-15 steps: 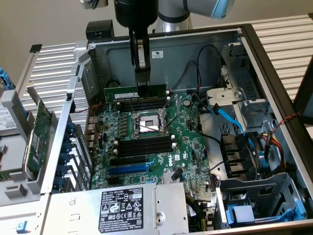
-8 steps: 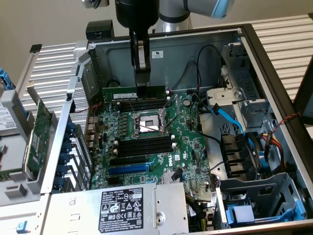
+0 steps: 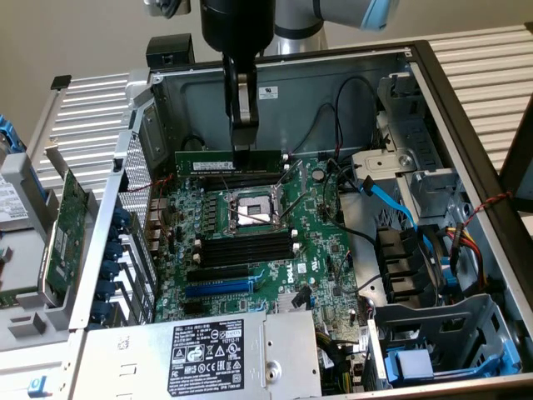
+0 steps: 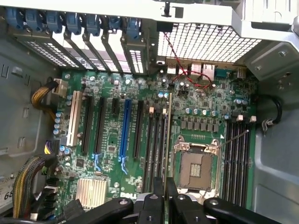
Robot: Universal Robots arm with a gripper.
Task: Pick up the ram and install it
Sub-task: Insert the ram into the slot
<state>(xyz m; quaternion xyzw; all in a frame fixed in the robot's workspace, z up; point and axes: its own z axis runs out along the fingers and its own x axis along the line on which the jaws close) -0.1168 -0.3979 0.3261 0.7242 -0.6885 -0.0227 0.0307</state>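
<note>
The ram is a long green stick with a white label. It stands upright on its long edge, level, high over the black memory slots on the near side of the CPU socket. My gripper comes straight down from above and is shut on the ram's top edge near its middle. The ram's lower edge does not touch a slot. In the wrist view the ram appears edge-on as a thin line running out from my gripper, lined up along the slots beside the CPU socket.
A second bank of memory slots lies on the far side of the socket. A power supply covers the near corner of the case. Blue and black cables and a drive cage fill the exterior view's right. A green expansion card stands outside the case.
</note>
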